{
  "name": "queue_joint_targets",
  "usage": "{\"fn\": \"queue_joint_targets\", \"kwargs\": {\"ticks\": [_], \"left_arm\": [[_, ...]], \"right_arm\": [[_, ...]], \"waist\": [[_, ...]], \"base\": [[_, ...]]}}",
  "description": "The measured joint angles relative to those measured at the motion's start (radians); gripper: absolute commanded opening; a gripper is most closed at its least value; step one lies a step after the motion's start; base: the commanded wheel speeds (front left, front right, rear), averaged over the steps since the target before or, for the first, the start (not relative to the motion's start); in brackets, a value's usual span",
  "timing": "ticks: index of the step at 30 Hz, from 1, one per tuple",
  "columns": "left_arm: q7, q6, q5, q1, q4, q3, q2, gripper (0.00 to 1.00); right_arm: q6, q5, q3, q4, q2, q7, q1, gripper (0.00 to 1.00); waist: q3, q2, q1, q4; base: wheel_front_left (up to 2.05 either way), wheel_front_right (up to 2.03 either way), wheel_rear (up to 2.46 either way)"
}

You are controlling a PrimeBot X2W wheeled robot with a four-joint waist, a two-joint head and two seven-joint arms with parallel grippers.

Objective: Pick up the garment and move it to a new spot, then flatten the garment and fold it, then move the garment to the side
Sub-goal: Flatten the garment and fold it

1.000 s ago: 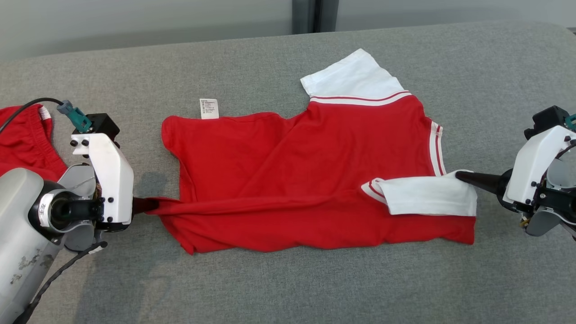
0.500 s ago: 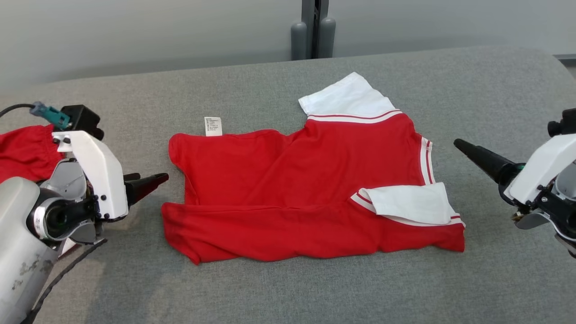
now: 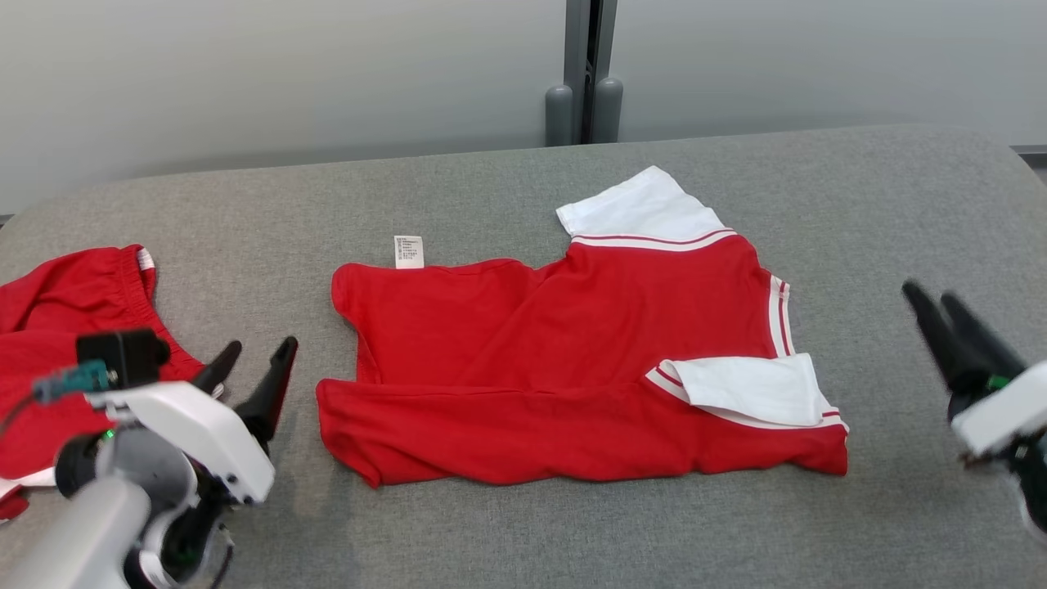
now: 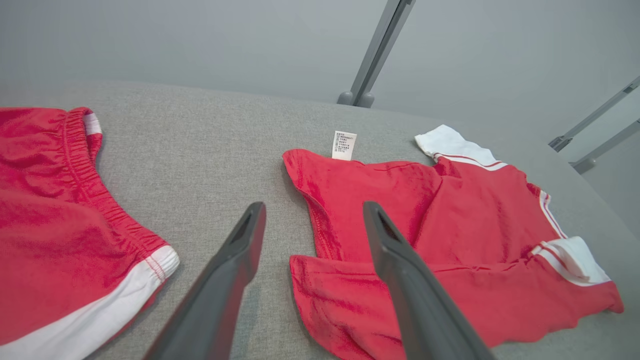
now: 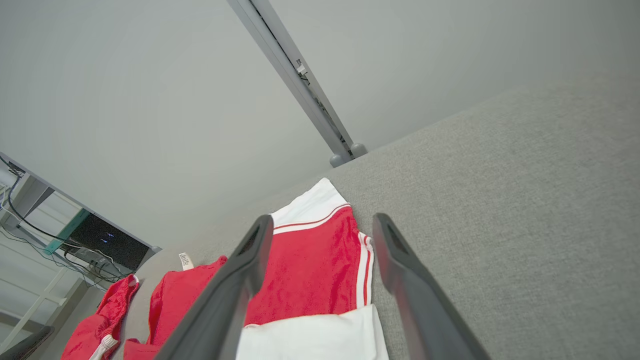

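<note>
The red-and-white garment [image 3: 572,368] is laid, partly folded, midway across the grey padded surface [image 3: 491,532]; it is judged light and limp (best pinched at its hem corners). Toward the surface's left and right ends, the left gripper [image 3: 260,348] and right gripper [image 3: 928,294] are spread wide, empty.

My head camera looks forward and down from the near edge of the bench [image 3: 491,196], well back, taking in its width up to the wall [image 3: 245,82]. My left wrist camera sits low and close at the near left corner, facing the far edge. My right wrist camera, rolled, looks leftward from the right end. All three share the shirt [image 3: 572,343], shorts [image 3: 49,327] and post [image 3: 582,74].
</note>
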Motion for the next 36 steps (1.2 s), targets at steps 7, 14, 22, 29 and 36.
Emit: {"fn": "queue_joint_targets", "kwargs": {"ticks": [7, 14, 22, 29, 36], "left_arm": [[-0.155, 0.083, 0.051, 0.149, -0.064, -0.007, -0.050, 1.00], [-0.168, 0.110, 0.071, 0.203, -0.043, -0.057, -0.085, 1.00], [-0.114, 0.104, 0.098, 0.155, 0.065, -0.112, -0.123, 1.00], [-0.061, 0.068, 0.082, 0.114, 0.179, -0.142, -0.165, 1.00], [-0.044, 0.037, 0.073, 0.076, 0.234, -0.157, -0.205, 1.00]], "right_arm": [[0.000, -0.202, -0.174, -0.011, 0.107, 0.000, 0.283, 1.00], [0.000, -0.295, -0.168, 0.034, 0.161, 0.008, 0.348, 1.00], [0.000, -0.370, -0.172, 0.157, 0.228, 0.075, 0.285, 1.00], [0.000, -0.394, -0.185, 0.238, 0.278, 0.149, 0.236, 1.00], [0.000, -0.404, -0.190, 0.250, 0.308, 0.171, 0.231, 1.00]], "waist": [[-0.018, 0.0000, 0.0000, 0.010], [-0.026, 0.0000, 0.0000, 0.012], [-0.011, 0.0000, 0.0000, 0.017], [0.008, 0.0000, 0.0001, 0.013], [0.019, 0.0000, 0.0000, 0.008]], "base": [[0.00, 0.00, 0.00], [0.00, 0.00, 0.00], [0.00, 0.00, 0.00], [0.00, 0.00, 0.00], [0.00, 0.00, 0.00]]}}
